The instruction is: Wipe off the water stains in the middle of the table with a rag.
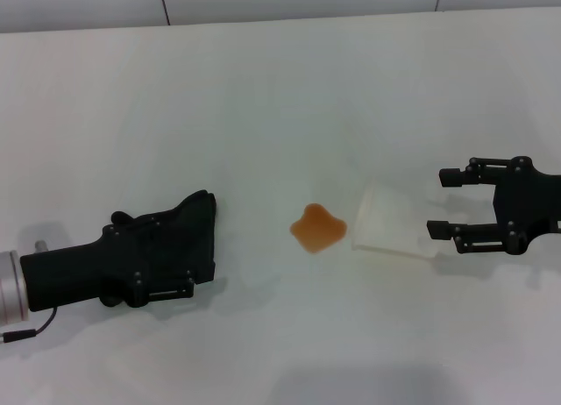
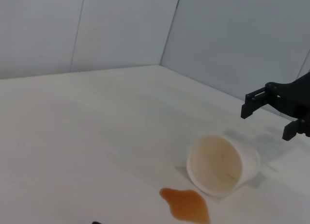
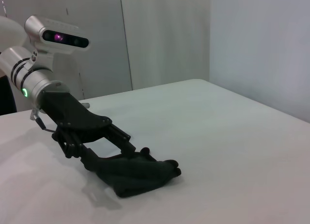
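The water stains (image 1: 317, 230) are one orange-brown lobed blot in the middle of the white table (image 1: 263, 89); the blot also shows in the left wrist view (image 2: 186, 204). The black rag (image 1: 197, 225) lies on the table left of the blot, a hand's width from it. My left gripper (image 1: 180, 247) is low over the table with its fingers open at the rag; the right wrist view shows the gripper (image 3: 145, 156) and the rag (image 3: 140, 178). My right gripper (image 1: 436, 203) is open and empty at the right, also in the left wrist view (image 2: 266, 121).
A translucent whitish plastic cup (image 1: 390, 225) lies tipped on its side just right of the blot, its mouth toward the blot, between the blot and my right gripper; it also shows in the left wrist view (image 2: 220, 163). Grey walls stand behind the table.
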`<state>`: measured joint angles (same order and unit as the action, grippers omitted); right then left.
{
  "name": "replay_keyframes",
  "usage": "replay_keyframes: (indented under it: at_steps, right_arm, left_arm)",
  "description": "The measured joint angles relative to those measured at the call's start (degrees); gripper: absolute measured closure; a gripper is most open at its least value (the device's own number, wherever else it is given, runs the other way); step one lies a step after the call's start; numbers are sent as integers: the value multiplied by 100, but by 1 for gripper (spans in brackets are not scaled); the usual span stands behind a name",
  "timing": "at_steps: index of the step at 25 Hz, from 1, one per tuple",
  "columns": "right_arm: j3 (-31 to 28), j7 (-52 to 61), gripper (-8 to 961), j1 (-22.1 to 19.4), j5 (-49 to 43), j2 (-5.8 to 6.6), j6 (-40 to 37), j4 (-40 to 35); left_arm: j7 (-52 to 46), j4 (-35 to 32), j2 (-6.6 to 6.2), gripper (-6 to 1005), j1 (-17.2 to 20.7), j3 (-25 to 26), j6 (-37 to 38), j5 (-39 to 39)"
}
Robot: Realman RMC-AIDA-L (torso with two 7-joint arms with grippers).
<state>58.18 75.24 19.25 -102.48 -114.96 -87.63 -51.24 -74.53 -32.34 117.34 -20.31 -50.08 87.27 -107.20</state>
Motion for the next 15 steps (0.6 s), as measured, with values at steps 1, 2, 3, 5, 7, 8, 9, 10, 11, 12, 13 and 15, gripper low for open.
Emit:
replay_keyframes:
  at_steps: [1,2,3,5,7,8,9,10,11,12,13,15]
  right_arm:
    - [1,0,202,0,0,0,0,0]
    - [1,0,202,0,0,0,0,0]
    - [1,-1,202,0,0,0,0,-1]
    - [1,-1,201,0,0,0,0,0]
    - [1,-1,201,0,0,0,0,0]
    - [1,-1,201,0,0,0,0,0]
    - [3,-1,201,0,0,0,0,-1]
    - [5,-1,201,0,0,0,0,-1]
    - [7,-1,201,0,0,0,0,-1]
    - [8,-1,200,0,0,0,0,0]
    - [9,-1,200,0,0,0,0,0]
    - [9,-1,200,0,0,0,0,-1]
  left_arm:
    - [0,0,0,123,0,1,0,-1]
    - [0,0,0,123,0,3,0,-1]
    - [0,0,0,123,0,5,0,-2]
    - [0,0,0,124,0,6,0,-3]
    - [0,0,0,124,0,3,0,-3]
    - [0,0,0,124,0,1,0,-3]
    - [0,0,0,124,0,-1,0,-3]
    - [0,0,0,124,0,-1,0,-3]
    - [0,0,0,124,-1,-1,0,-3]
    - [0,0,0,124,-2,-1,0,-3]
    - [0,0,1,125,-5,-2,0,-5]
    - [0,0,5,125,-8,-1,0,-9]
